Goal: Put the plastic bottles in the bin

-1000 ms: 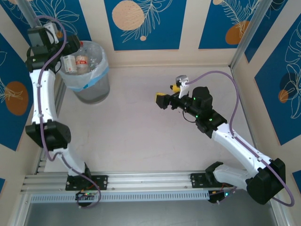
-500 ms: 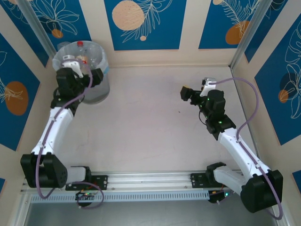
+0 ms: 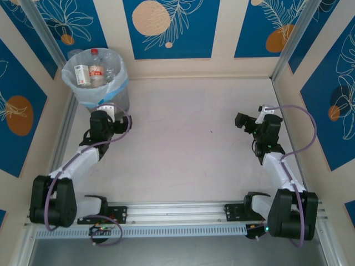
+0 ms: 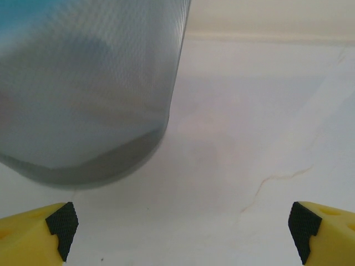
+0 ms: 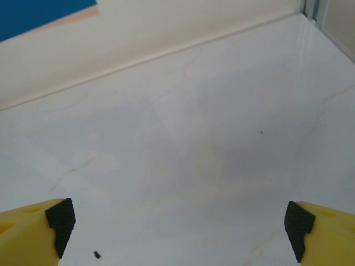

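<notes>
Both arms have pulled back since a second ago; left gripper [image 4: 183, 227], wide apart and empty, is now low beside bin [image 3: 120, 101] at upper left, right gripper [image 5: 180, 226] apart too; bottles [image 3: 95, 71] in bin, task looks done

One bin [image 3: 117, 98], at least two plastic bottles [image 3: 96, 71] inside it, two robot arms [image 3: 77, 160].

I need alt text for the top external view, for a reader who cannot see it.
A grey bin in the far left corner holds several plastic bottles. The left gripper sits just before the bin; the right gripper is over the white table on the right.
</notes>
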